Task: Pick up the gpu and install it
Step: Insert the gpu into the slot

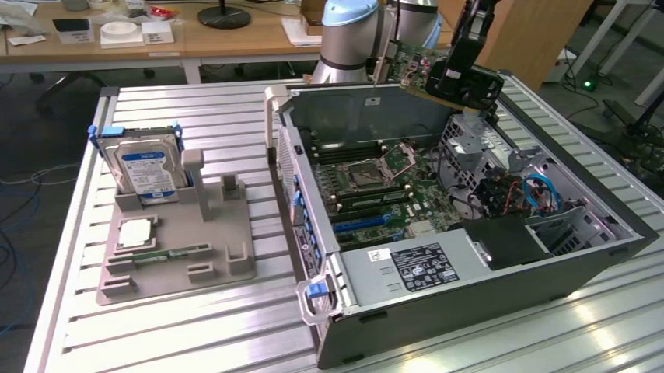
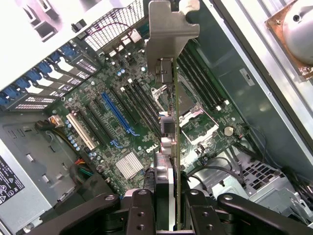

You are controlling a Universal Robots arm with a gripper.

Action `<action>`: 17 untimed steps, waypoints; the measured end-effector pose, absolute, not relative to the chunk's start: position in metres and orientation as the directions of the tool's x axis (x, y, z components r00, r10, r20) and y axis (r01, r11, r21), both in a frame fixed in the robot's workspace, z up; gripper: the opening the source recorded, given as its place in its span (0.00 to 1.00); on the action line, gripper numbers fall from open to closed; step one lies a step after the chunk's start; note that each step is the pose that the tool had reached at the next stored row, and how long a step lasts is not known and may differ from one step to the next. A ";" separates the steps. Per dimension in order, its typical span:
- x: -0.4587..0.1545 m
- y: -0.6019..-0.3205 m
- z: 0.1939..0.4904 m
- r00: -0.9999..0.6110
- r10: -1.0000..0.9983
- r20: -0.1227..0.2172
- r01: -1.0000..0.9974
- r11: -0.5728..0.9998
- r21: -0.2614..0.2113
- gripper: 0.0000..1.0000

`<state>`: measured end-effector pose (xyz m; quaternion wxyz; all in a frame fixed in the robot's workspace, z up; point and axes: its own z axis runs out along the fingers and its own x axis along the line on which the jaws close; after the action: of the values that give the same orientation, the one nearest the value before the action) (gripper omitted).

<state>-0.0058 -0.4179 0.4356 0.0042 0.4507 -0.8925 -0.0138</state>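
Note:
My gripper (image 1: 459, 78) is shut on the gpu (image 1: 417, 64), a green circuit card, and holds it in the air above the back of the open computer case (image 1: 581, 260). In the wrist view the gpu (image 2: 168, 122) appears edge-on as a slim blade with its silver metal bracket (image 2: 168, 29) at the far end. The black fingers (image 2: 141, 210) press on both of its faces, so my gripper (image 2: 168, 198) grips the card's near end. Below the card lies the green motherboard (image 2: 122, 142) with its blue slot (image 2: 117, 115) and black slots.
A grey fixture (image 1: 223, 256) on the exterior view's left holds a silver hard drive (image 1: 145, 167) upright and a memory stick (image 1: 166, 254). Inside the case sit the power supply (image 1: 415, 268), the CPU socket (image 1: 368, 172) and cable bundles (image 1: 529, 194). The arm's base (image 1: 347, 35) stands behind the case.

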 end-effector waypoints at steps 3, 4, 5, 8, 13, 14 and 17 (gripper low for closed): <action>-0.006 -0.418 0.436 -0.591 -0.807 -0.005 -0.806 0.591 0.028 0.28; -0.006 -0.418 0.436 -0.590 -0.807 -0.005 -0.807 0.590 0.028 0.28; -0.006 -0.418 0.436 -0.589 -0.808 -0.005 -0.808 0.589 0.028 0.28; -0.006 -0.418 0.436 -0.586 -0.810 -0.005 -0.810 0.586 0.028 0.28; -0.006 -0.418 0.436 -0.581 -0.814 -0.005 -0.813 0.581 0.028 0.28; -0.006 -0.418 0.436 -0.581 -0.814 -0.005 -0.814 0.580 0.028 0.28; -0.006 -0.418 0.436 -0.578 -0.816 -0.005 -0.816 0.578 0.028 0.28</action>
<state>-0.0058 -0.4179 0.4356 0.0043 0.4593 -0.8882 -0.0138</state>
